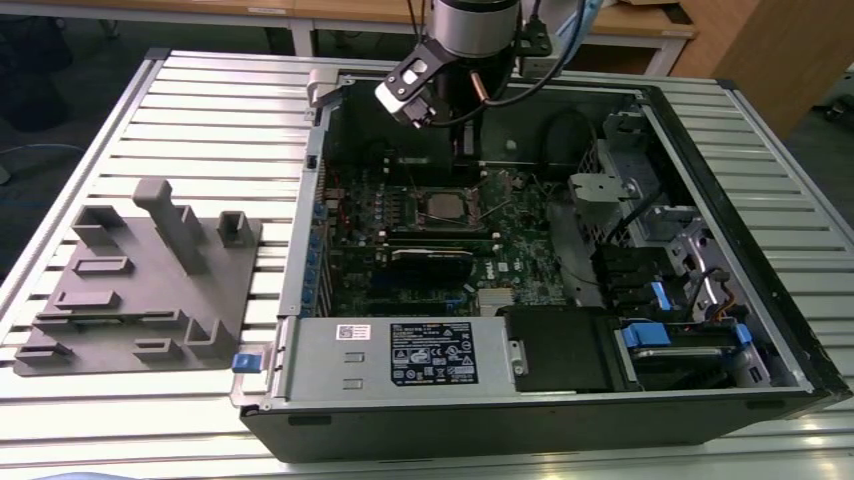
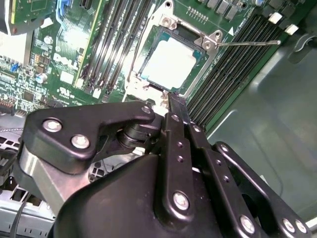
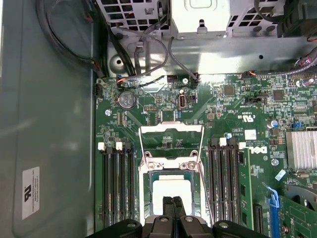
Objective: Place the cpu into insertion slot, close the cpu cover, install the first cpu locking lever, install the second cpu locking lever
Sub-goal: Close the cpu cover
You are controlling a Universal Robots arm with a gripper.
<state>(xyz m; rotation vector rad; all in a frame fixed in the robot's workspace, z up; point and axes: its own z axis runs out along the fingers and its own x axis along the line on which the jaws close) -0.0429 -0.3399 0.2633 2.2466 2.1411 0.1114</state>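
Exterior view: case (image 1: 694, 180) is lying open on the tabletop (image 1: 200, 110), with a grey fixture (image 1: 147, 280) sitting at the exterior view's left of it. The arm is reaching down into the far part of the case. The gripper (image 1: 462, 150) is hanging just far of the cpu (image 1: 445, 206), which is sitting mid-board (image 1: 514, 250).

Second wrist view: fingers (image 2: 171, 124) are pressing together, narrow, with nothing showing between them. The gripper (image 2: 174, 99) tips are sitting right at the edge of the cover (image 2: 198, 69); can't tell if they're touching. The cpu (image 2: 171, 62) is lying flat in the socket (image 2: 210, 43), its pale top showing. Can't tell if the cover is open or closed, or if it's latched. One thin lever (image 2: 247, 43) is sticking out from a socket corner across the memory slots.

First wrist view: gripper (image 3: 172, 201) tips are overlapping one edge of the cpu (image 3: 171, 188), and the socket's frame is surrounding it.
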